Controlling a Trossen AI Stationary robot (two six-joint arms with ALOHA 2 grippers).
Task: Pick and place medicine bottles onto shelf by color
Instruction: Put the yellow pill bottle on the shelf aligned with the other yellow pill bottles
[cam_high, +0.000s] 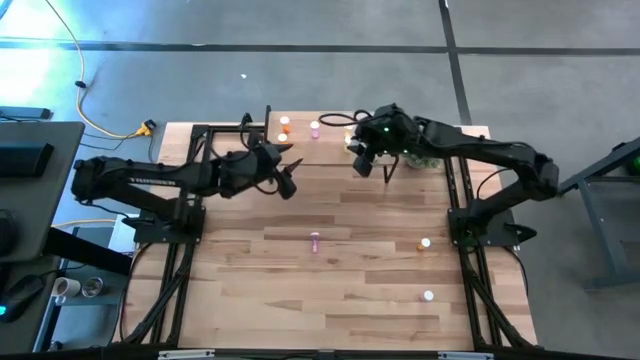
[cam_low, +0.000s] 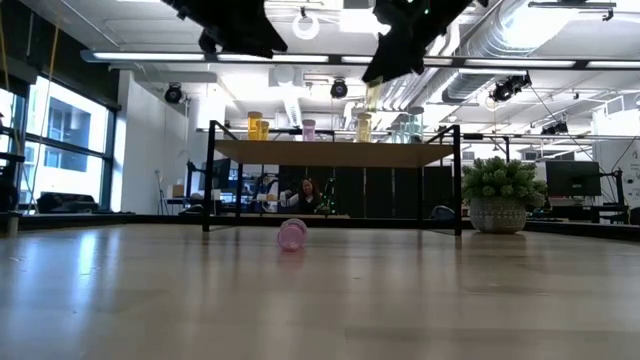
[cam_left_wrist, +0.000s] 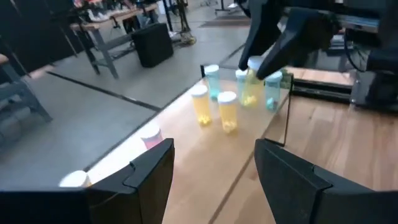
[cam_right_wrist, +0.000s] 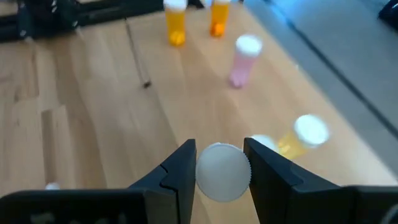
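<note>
Right gripper (cam_right_wrist: 222, 167) has its fingers clamped on the white cap of a bottle (cam_right_wrist: 222, 172), and it hangs over the shelf (cam_high: 330, 140) at the far edge of the table (cam_high: 340, 290). In the wrist view the body of that bottle is hidden under the cap, so its colour can't be called from there. Just beside it on the shelf stand two yellow bottles (cam_right_wrist: 303, 137). Farther along the board there's a pink bottle (cam_right_wrist: 243, 60), and beyond that two orange bottles (cam_right_wrist: 175, 22).

From above, the right gripper (cam_high: 372, 158) sits over the shelf's right part, close to the plant (cam_high: 420, 157).

Left gripper (cam_left_wrist: 214, 177) now: fingers about half open, nothing between them, poised near the left half of the shelf. From its wrist camera you can see the yellow pair, with pale green bottles (cam_left_wrist: 272, 91) behind them and the right arm hanging over that cluster.

Out on the table, a pink bottle (cam_high: 315, 241) lies on its side near the middle. An orange bottle (cam_high: 424, 243) stands to its right, and another white-capped bottle (cam_high: 428, 295) stands nearer the front edge, colour unclear.
</note>
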